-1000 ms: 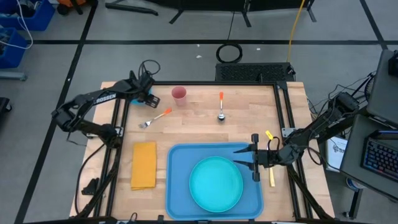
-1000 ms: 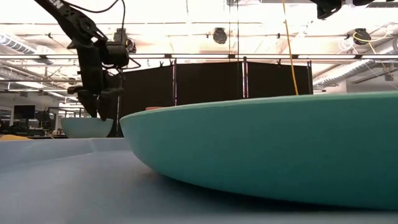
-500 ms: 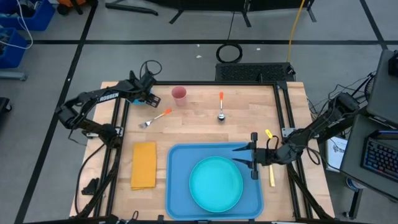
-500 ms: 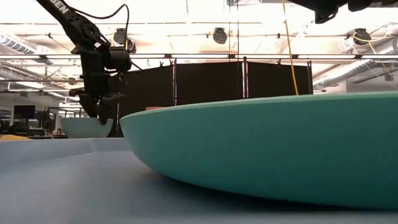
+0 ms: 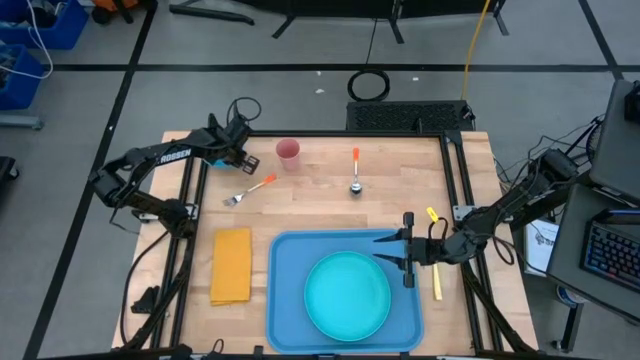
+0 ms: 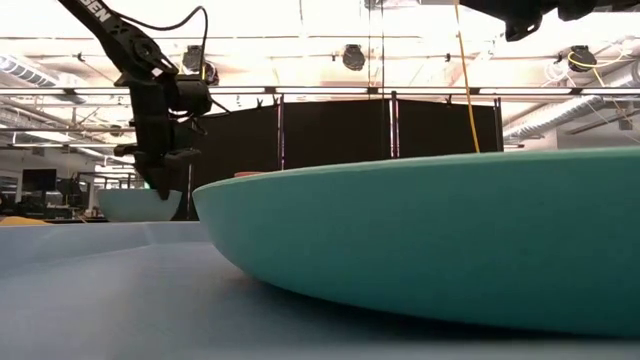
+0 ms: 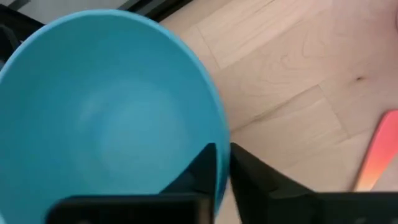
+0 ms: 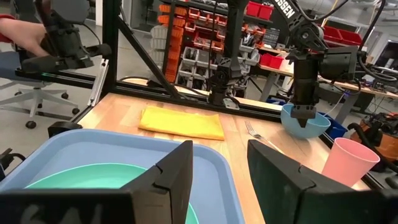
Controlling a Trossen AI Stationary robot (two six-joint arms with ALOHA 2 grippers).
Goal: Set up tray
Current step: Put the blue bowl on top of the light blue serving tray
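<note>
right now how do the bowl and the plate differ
The bowl is deep and a bluer shade; the plate is shallow, wide and teal. The bowl sits on bare wood at the table's far left corner; the plate lies in the blue tray. The left gripper is closed on the bowl's rim; the right gripper, open, hovers near the plate without touching it. Both are round and empty.

plate [image 5: 347, 295] teal | napkin [image 5: 232, 265] yellow | cup [image 5: 288, 152] pink | fork [image 5: 250, 190] | bowl [image 7: 99, 118] blue
</note>
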